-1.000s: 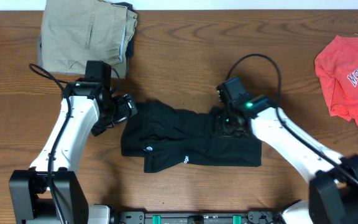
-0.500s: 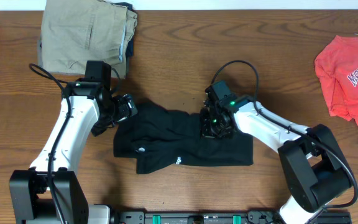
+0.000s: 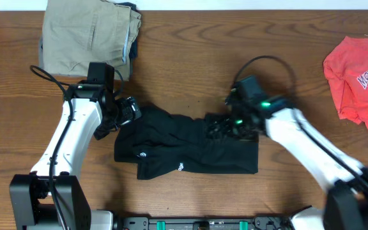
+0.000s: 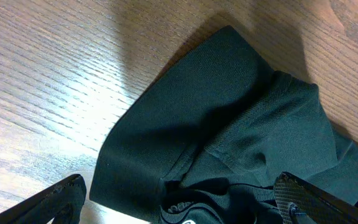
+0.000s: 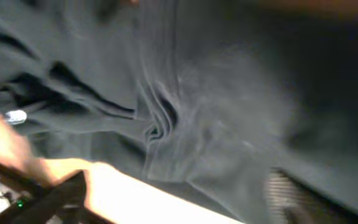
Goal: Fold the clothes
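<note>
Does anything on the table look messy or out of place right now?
Yes: the black shirt in the middle lies rumpled, with creases bunched by the right claw and a lopsided left end by the left claw. The tan trousers at back left look neatly folded; the red T-shirt lies spread at far right.

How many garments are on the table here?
3: black shirt at centre, tan trousers top left, red T-shirt at right edge. A dark layer under the trousers may be another.

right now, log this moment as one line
shirt: bunched mid-table | left gripper: open at its left edge | right gripper: open over its right part | fold: not finished
</note>
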Robot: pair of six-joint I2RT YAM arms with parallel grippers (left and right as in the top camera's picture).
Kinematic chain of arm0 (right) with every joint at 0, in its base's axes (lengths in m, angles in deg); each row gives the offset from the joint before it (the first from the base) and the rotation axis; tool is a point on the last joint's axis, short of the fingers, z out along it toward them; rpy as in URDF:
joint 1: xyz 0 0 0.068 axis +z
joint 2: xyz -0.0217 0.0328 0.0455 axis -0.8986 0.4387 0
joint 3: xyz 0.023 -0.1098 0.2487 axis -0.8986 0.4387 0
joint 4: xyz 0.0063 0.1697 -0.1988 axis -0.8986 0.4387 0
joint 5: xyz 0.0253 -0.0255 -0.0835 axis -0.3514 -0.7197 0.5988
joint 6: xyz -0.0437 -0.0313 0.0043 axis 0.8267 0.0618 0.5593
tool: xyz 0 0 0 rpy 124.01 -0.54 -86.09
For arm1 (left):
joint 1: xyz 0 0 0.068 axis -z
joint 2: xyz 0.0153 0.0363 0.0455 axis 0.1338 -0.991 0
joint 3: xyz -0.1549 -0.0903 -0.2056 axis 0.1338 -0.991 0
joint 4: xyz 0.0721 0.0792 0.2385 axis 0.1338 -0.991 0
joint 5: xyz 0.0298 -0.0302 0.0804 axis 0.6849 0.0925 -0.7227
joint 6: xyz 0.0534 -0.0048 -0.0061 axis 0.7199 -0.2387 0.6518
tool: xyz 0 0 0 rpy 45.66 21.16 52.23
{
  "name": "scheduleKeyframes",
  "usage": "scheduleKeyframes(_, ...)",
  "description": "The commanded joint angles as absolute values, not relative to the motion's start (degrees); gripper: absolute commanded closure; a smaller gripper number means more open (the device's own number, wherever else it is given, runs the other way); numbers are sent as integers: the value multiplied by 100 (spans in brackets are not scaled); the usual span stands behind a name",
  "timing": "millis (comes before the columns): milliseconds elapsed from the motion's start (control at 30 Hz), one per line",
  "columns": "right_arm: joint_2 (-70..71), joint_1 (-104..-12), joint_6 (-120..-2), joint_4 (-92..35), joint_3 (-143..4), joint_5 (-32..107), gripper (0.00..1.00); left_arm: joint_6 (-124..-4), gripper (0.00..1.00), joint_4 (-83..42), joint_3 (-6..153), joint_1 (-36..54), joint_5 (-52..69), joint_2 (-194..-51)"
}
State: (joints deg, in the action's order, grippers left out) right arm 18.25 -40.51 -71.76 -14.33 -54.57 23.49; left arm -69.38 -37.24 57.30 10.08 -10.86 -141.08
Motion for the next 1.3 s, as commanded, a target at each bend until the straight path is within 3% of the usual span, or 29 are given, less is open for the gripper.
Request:
scheduleKeyframes(0,1442,-4427,-6732,-1232,-5531,2591,23,-6903,2,-3741,5695,984,-1158,-14149)
scheduleKeyframes(33,1399,-4561,-6717,-1168,-5531,2771,46,-6903,2,-3741,5695,984,-1158,-14149)
scheduleKeyframes(100,1409,-4744,-6677,-1125,-5520,2985,79,-6903,2,-3739,5695,984,-1156,-14149)
scheduleKeyframes(233,1602,-4851,-6631,-1133,-5457,2961,98,-6903,2,-3741,5695,986,-1158,-14149)
scheduleKeyframes(767,3499,-4777,-6633,-1923,-5454,3420,99,-6903,2,-3741,5691,984,-1156,-14149)
scheduleKeyframes(1267,1912,-4902,-6369,-200,-6296,3345,94,-6905,2,-3374,5267,984,-1156,-14149)
